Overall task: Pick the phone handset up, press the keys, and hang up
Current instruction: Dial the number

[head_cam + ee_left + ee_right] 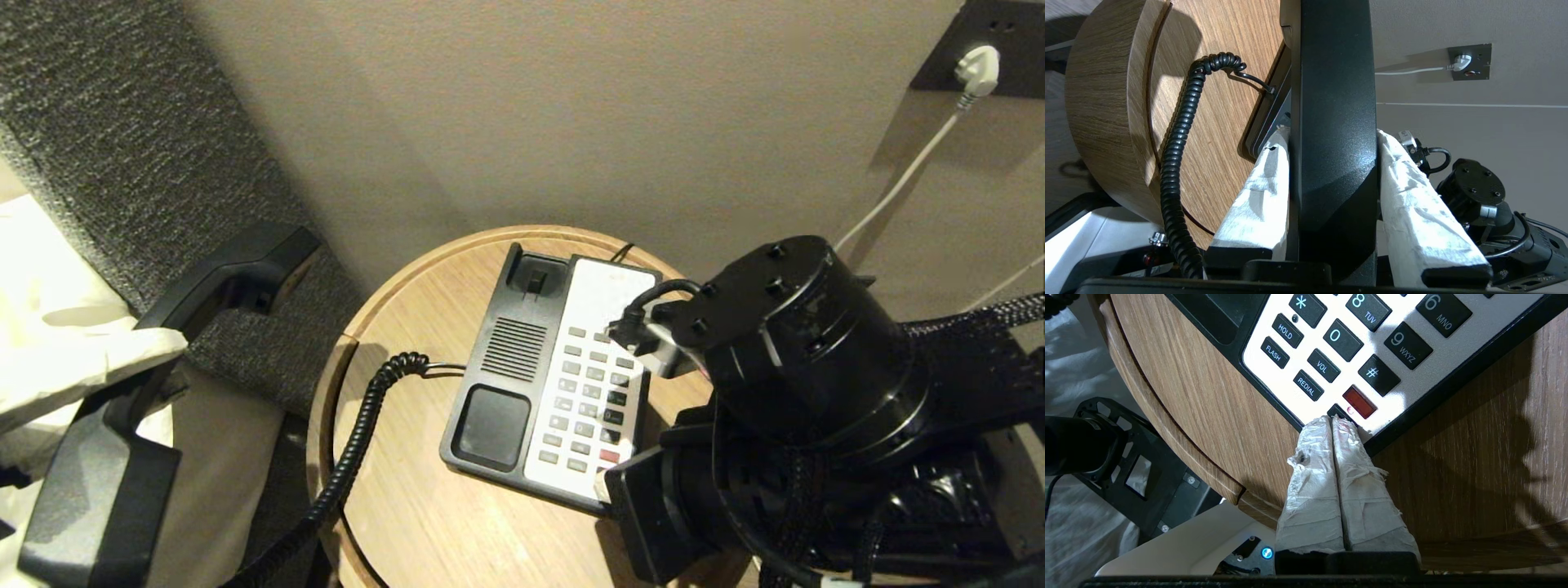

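A: At the left edge of the head view, the left hand [1333, 134] held the phone handset [233, 273] clamped between its padded fingers [1257, 192], lifted clear of the table [408, 506], with its coiled cord [351, 457] trailing down to the phone base [498, 367].

B: And the right hand [1336, 421]?

A: Closed, fingertips pressed together like one stylus, at the keypad's lowest row just beside the red key [1359, 402].

B: So, pressing well?

A: I'd have kept the tips together, centred them on one key, pushed straight down gently, and kept the handset steady.
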You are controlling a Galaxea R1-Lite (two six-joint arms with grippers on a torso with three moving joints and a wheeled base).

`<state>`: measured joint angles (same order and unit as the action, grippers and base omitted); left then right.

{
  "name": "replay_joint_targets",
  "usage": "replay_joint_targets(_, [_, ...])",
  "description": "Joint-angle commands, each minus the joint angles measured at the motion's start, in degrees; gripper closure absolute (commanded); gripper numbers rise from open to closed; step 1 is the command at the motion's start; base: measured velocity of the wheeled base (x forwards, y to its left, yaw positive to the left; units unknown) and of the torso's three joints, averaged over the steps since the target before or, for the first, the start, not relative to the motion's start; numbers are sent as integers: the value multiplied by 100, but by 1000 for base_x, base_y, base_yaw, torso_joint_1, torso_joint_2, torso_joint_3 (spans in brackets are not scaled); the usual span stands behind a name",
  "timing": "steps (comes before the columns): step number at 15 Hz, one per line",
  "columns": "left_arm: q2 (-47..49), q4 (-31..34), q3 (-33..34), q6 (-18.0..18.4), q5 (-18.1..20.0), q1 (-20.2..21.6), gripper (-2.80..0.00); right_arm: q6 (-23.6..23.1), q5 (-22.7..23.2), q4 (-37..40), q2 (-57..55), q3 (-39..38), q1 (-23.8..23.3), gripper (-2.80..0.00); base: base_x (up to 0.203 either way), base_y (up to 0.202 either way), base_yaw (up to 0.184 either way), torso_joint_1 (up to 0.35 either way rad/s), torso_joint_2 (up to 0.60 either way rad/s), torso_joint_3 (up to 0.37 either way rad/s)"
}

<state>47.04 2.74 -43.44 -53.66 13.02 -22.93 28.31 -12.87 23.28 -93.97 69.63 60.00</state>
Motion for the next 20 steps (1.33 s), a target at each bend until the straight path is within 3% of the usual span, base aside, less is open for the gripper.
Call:
replay_joint_targets(1, [-11, 7, 2, -39, 8, -1, 0, 43, -13, 18, 55, 77, 3, 0, 0, 0, 0, 0, 0, 0])
replay_joint_targets(20, [-20, 7, 2, -39, 8, 0, 0, 6, -58, 18, 48, 16, -112, 0, 0, 0, 0, 0, 0, 0])
